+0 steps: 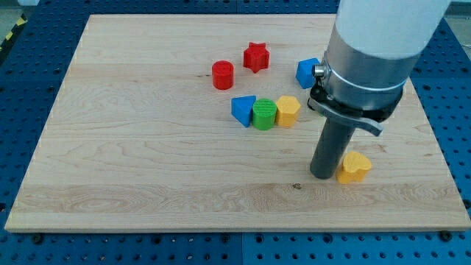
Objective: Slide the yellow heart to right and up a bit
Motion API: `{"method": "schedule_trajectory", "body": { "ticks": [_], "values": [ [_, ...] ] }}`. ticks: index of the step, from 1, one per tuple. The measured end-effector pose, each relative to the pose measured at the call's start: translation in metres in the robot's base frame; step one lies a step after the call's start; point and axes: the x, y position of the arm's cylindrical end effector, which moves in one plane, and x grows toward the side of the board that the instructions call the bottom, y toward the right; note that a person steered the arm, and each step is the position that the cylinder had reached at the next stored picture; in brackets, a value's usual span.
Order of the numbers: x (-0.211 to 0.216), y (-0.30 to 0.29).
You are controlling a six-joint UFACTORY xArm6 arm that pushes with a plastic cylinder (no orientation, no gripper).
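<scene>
My tip point(322, 175) — down, rod upright

A single camera looks down at a slant on the wooden board point(147, 147) from beyond its near long edge, facing across it toward the far edge at the view's top. It stands close enough that the board nearly fills the frame, with only strips of blue perforated table point(449, 88) showing around it. The arm's pale body point(375, 44) enters above the board's right part, cropped by the view's top.
</scene>
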Motion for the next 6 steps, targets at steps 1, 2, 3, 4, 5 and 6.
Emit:
{"method": "schedule_trajectory", "body": {
  "ticks": [1, 2, 3, 4, 5, 6],
  "values": [
    [0.011, 0.026],
    [-0.003, 0.04],
    [-0.006, 0.045],
    [-0.016, 0.054],
    [-0.029, 0.061],
    [-0.031, 0.071]
  ]
}}
